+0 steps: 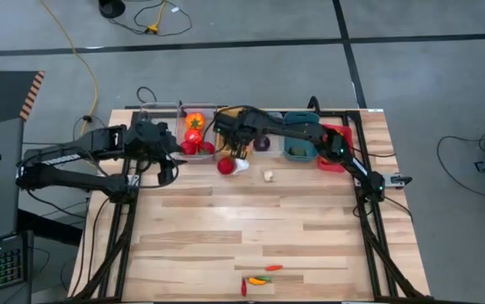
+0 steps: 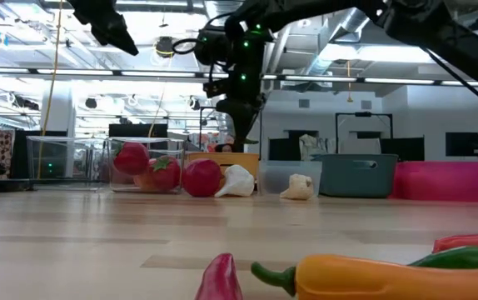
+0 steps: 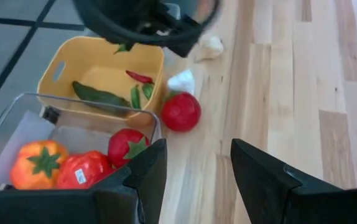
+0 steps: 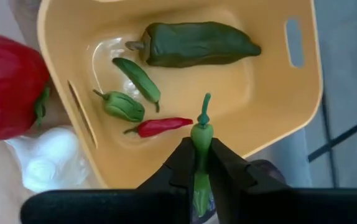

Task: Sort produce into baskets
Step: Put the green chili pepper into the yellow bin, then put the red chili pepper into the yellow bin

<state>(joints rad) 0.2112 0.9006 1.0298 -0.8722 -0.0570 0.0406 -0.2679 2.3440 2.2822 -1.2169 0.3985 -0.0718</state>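
Left end effector (image 1: 173, 160) hangs over the bench (image 1: 251, 228) beside the clear basket (image 1: 193, 133), its fingers (image 3: 142, 177) apart and holding nothing. That clear basket holds tomatoes (image 3: 85, 169): one orange and at least two red ones with green stalks. Next along, the yellow basket (image 4: 290, 93) has four pieces lying in it: a big dark green pepper (image 4: 197, 43), a slim green chili (image 4: 138, 78), a short stubby green one (image 4: 121, 106) and a thin red chili (image 4: 160, 126). Right end effector (image 4: 198, 163) hovers directly above this basket, pinched tight on a small green chili (image 4: 201, 134) with its stalk pointing away from the wrist. On the bench just in front of the yellow basket sit one red tomato (image 1: 225, 166) touching a white garlic (image 1: 241, 165), with a second garlic (image 1: 269, 176) a little further right. Past that come a teal basket (image 1: 298, 150) and a red basket (image 1: 337, 152). Four chilies (image 1: 259, 279) lie at the near edge
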